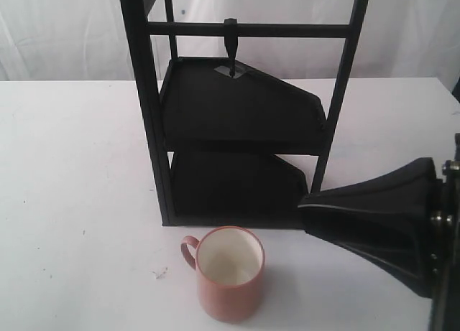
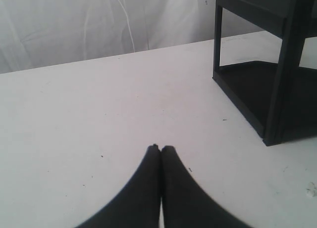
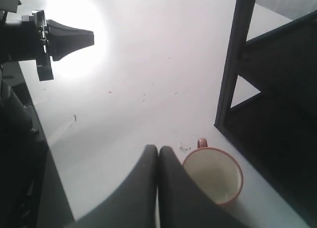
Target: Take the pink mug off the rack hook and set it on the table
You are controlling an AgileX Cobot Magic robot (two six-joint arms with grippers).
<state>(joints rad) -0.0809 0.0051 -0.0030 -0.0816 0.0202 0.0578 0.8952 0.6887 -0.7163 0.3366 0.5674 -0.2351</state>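
Lower centre on the counter [image 1: 72, 202], the pink mug [image 1: 230, 277] looks light, stiff, slick: pinch its rim. Both left fingers [image 2: 146, 188] and right fingers [image 3: 141, 188] are clenched, empty.

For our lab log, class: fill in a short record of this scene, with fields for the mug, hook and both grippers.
mug: pink mug upright on the table, in front of the rack
hook: rack hook bare, nothing hanging
left arm: left gripper shut, empty, above bare table
right arm: right gripper shut, empty, near the mug, not gripping it
task: mug off the hook, set down
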